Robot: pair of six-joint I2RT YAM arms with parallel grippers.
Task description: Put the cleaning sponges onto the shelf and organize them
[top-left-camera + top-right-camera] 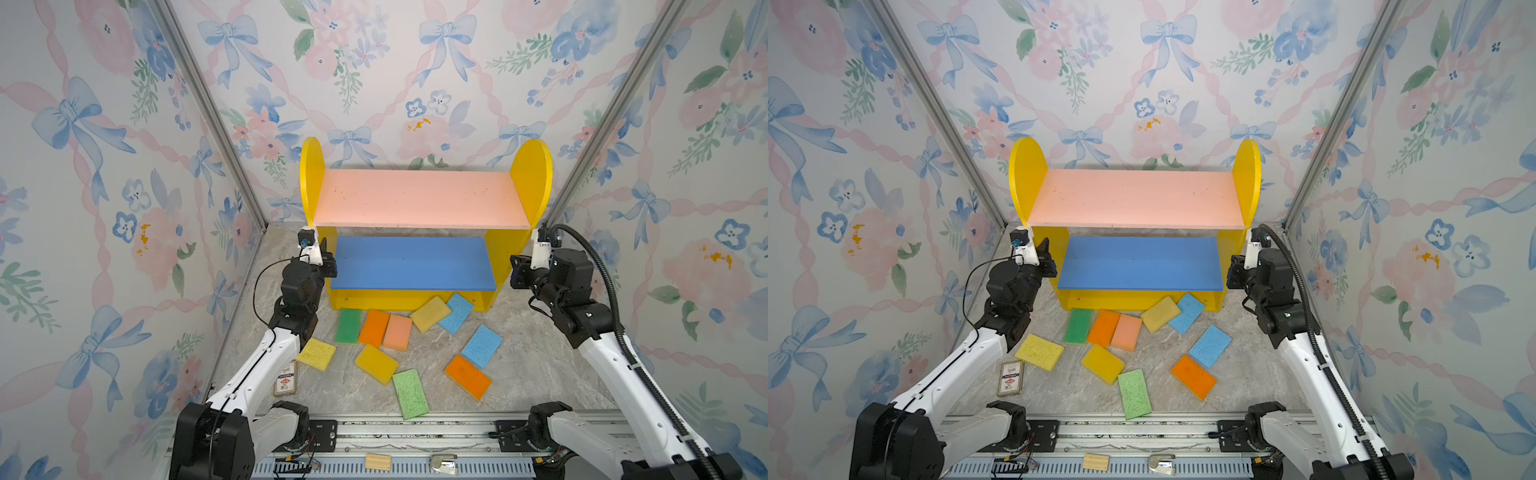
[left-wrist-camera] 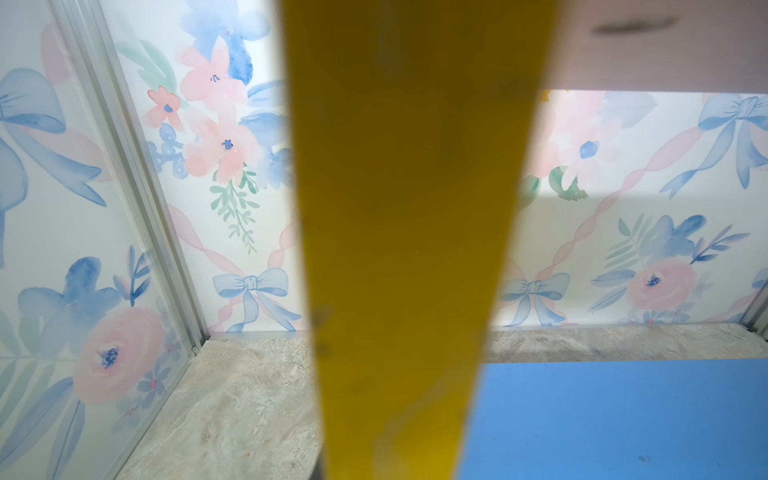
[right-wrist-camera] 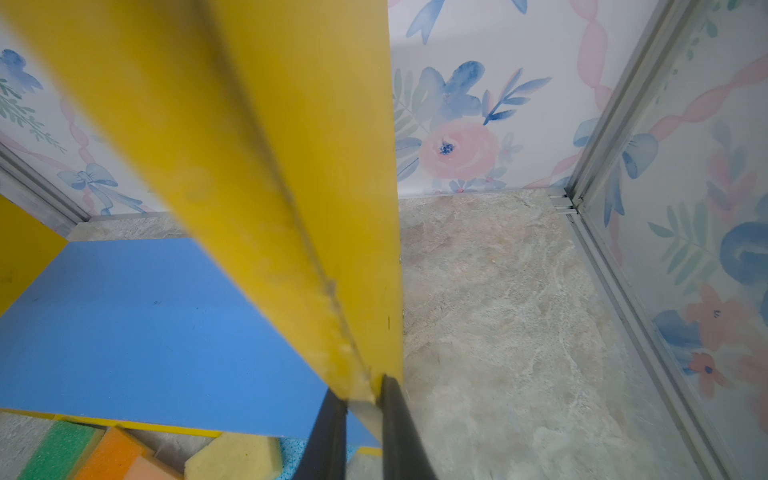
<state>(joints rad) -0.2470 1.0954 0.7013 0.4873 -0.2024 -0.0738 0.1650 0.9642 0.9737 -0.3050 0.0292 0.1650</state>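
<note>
Ten cleaning sponges (image 1: pixel 376 363) lie scattered on the surface (image 1: pixel 523 374) just in front of the shelf (image 1: pixel 415 199), the farthest few right at its foot. At the shelf's front corners, the left gripper (image 1: pixel 328 253) has its jaws closed on the left yellow side panel's edge. The right gripper (image 3: pixel 360 395) has its jaws clamped on the right panel's edge.

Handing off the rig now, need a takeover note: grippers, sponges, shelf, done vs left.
Left gripper: shut on the shelf's left side panel.
Right gripper: shut on the right side panel's front edge.
Sponges: all ten lie loose on the table in front of the shelf.
Done: none shelved; pink board and blue board bare.
Left: let go of the shelf, place all ten neatly.
</note>
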